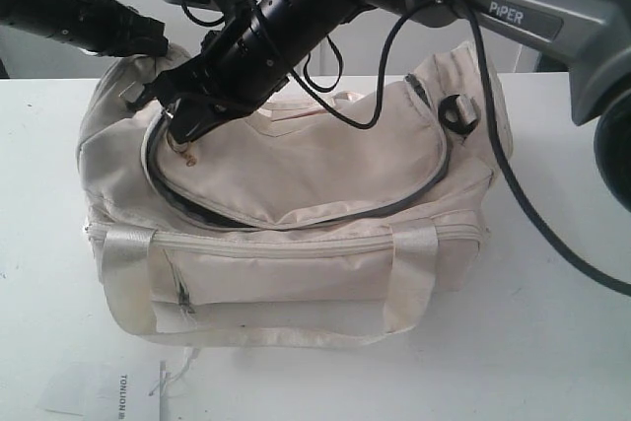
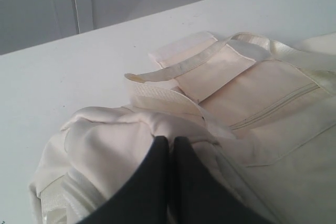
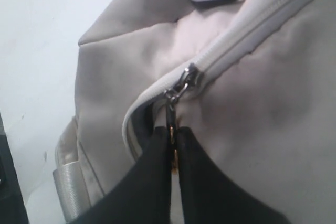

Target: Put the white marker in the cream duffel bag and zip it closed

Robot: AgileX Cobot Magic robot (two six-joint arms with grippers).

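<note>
The bag (image 1: 296, 234) sits close to the front edge of the table (image 1: 552, 342), bare room right and behind, its zip gaping along the front, the right gripper (image 3: 172, 139) pinching the zip pull (image 3: 171, 109) at its left end, the left gripper (image 2: 170, 148) clamped on fabric there.

My right arm (image 1: 532, 7) is a grey shell lettered PiPER in white, narrowing to a black ribbed cylinder behind my right gripper (image 3: 172, 132), with black cables (image 1: 498, 145) alongside and smooth black fingers (image 3: 152, 182).
</note>
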